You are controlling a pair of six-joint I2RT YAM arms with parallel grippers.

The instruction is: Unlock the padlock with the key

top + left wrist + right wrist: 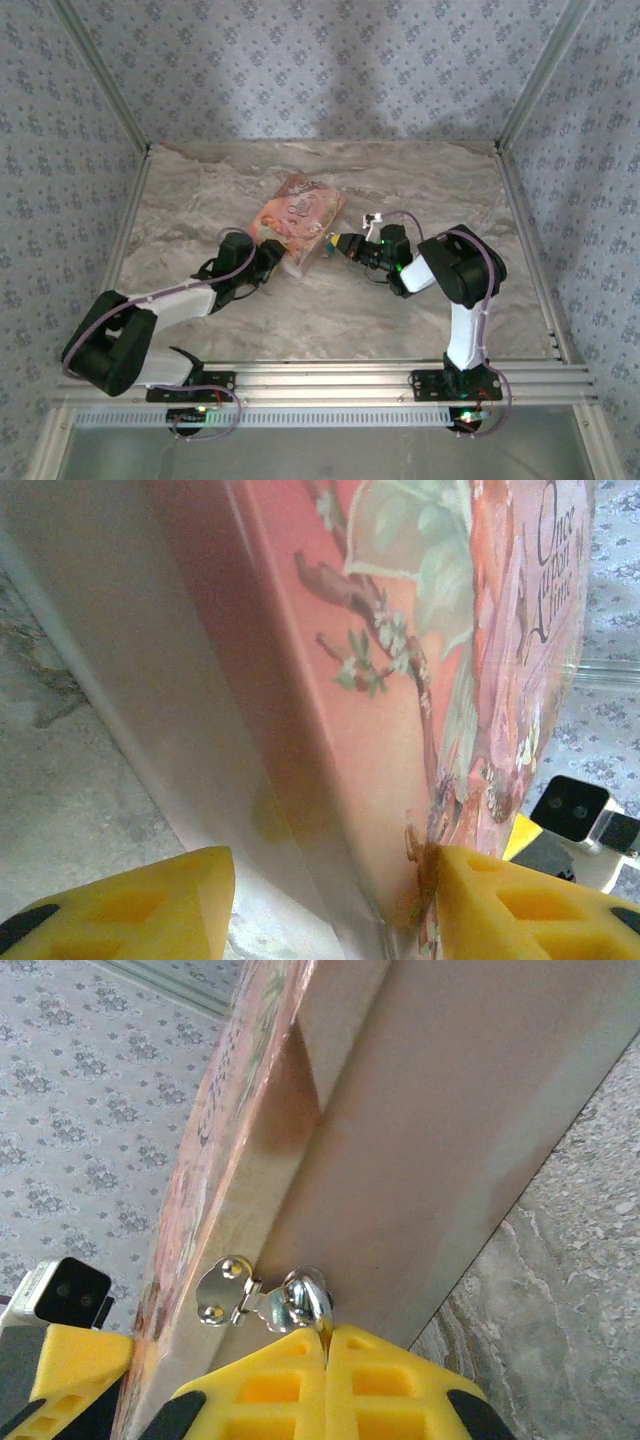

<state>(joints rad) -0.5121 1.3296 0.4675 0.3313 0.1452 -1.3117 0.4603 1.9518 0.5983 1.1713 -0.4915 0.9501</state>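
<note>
The pink box (297, 222) lies closed on the marbled table (200, 190), so what it holds is hidden. Both wrist views cut it off, showing only a side wall and a strip of the illustrated lid. From above, the padlock (330, 238) is only a tiny blue speck at the box's right-hand edge, too small to make out any detail.

The left gripper (270, 260) is at the box's near left corner with its jaws apart and that corner between them. In the left wrist view one yellow pad touches the lid's edge, while the other stands just beside the side wall, with a sliver of table showing between.

The right gripper (325, 1332) has its jaws pressed together, right at the padlock. In the right wrist view a silvery loop (305, 1295) sits at the seam of the pads, hooked to a small hasp (222, 1292) on the box's wall. The blue body is hidden there, and whether anything is pinched between the pads cannot be told.
</note>
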